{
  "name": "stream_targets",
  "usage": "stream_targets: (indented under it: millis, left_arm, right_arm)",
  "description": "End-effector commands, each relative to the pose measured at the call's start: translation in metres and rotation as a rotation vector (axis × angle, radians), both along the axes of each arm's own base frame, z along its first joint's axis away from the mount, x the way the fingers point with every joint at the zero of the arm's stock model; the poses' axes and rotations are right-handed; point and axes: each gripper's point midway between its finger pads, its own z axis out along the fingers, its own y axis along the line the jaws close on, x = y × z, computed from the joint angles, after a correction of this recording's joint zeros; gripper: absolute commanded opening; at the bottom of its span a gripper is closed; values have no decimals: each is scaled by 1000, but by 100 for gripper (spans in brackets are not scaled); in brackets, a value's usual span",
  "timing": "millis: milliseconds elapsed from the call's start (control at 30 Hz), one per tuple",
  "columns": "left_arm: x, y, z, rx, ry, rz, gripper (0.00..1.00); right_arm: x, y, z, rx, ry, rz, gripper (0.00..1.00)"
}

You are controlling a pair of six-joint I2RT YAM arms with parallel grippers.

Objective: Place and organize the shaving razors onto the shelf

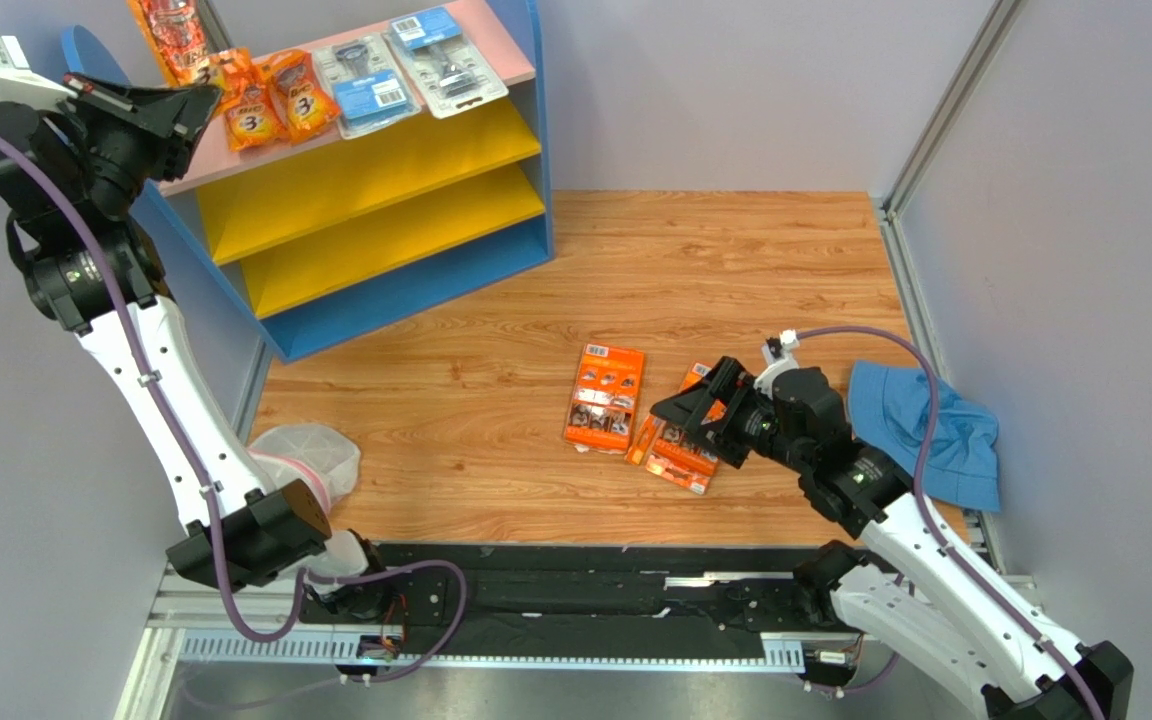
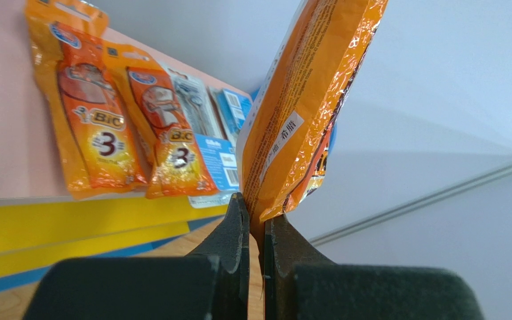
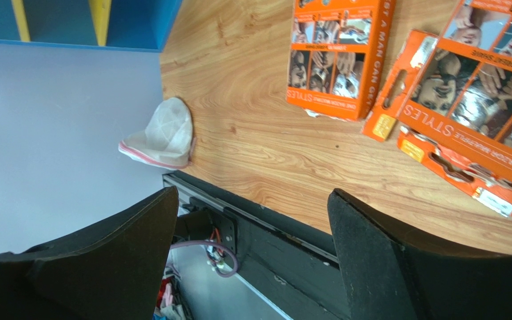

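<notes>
Four razor packs lie flat in a row on the pink top board (image 1: 204,162) of the shelf (image 1: 387,293). Two small orange bags (image 1: 274,98) sit toward its left end and two clear blister packs (image 1: 409,68) sit just to their right, neighbours touching or overlapping at the edges. The left wrist view confirms this row, with the bags (image 2: 95,127) nearest and the blister packs (image 2: 202,113) beyond them.

A fifth pack, an orange bag (image 2: 305,100), is held upright above the left end of the top board, clear of it. The left gripper (image 2: 255,233) pinches the bag's lower edge, with the fingers pressed together on the foil. From above, this gripper (image 1: 204,99) is raised beside the shelf's left end.

Three orange cards remain on the table (image 1: 462,405), well apart from the shelf. One card (image 1: 606,398) lies alone. The other two (image 1: 683,443) overlap just to its right.

The right gripper (image 1: 687,408) hovers over the overlapping pair. In its wrist view the fingers (image 3: 125,247) are spread wide with nothing between them, and the cards lie toward the upper right. It is not in contact with the table.

One blue cloth (image 1: 935,435) lies crumpled at the table's right edge beside the right arm. One white pouch (image 1: 304,455) rests at the left edge near the left arm.
</notes>
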Motion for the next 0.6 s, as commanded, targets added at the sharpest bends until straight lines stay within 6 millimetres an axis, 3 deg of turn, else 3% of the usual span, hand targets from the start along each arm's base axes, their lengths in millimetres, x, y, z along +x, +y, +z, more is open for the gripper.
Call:
stream_targets:
  millis: [0,133,367,567]
  left_arm:
    - [-2,18,-1,19,38,47,0]
    - [2,28,-14,24,81,53,0]
    - [-7,61,-28,98,167,189,0]
    - [-6,69,-36,108,194,208,0]
  right_arm:
    - [-7,-9,-4,-73,-14,18,86]
    - [-11,-21,-12,-136,-5,1,86]
    - [-15,-21,-21,-151,18,18,86]
    - [-17,-26,-30,-196,35,24,85]
